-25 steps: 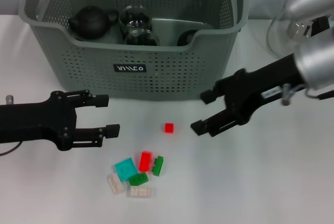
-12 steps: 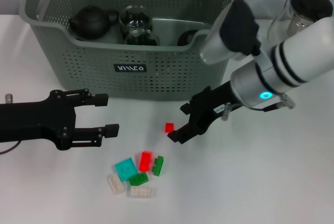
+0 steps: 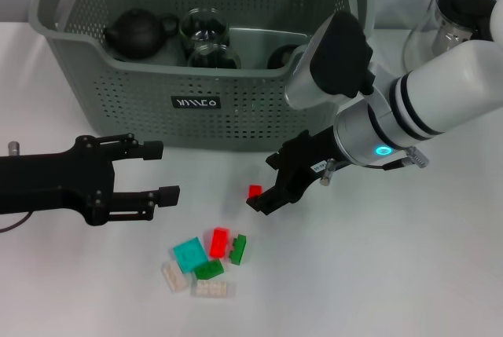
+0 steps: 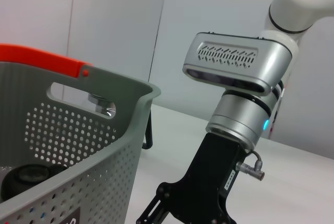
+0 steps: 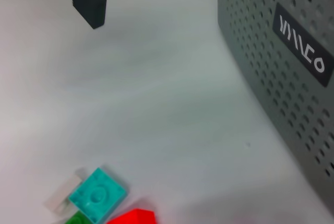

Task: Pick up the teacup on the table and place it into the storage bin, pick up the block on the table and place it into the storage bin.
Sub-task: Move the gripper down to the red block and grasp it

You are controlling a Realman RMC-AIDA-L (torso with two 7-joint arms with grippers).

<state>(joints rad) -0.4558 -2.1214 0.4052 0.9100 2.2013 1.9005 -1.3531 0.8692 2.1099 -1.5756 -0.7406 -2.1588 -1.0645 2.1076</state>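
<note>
The right gripper (image 3: 266, 192) has dropped in from the side, jaws apart, its tips now just beside the red block (image 3: 255, 192) (nearer than the idle, open left gripper (image 3: 161, 172)); bin (image 3: 196, 101) beyond.

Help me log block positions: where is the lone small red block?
In the head view, the small red block lies on the table just before the storage bin, beside the right gripper.
</note>
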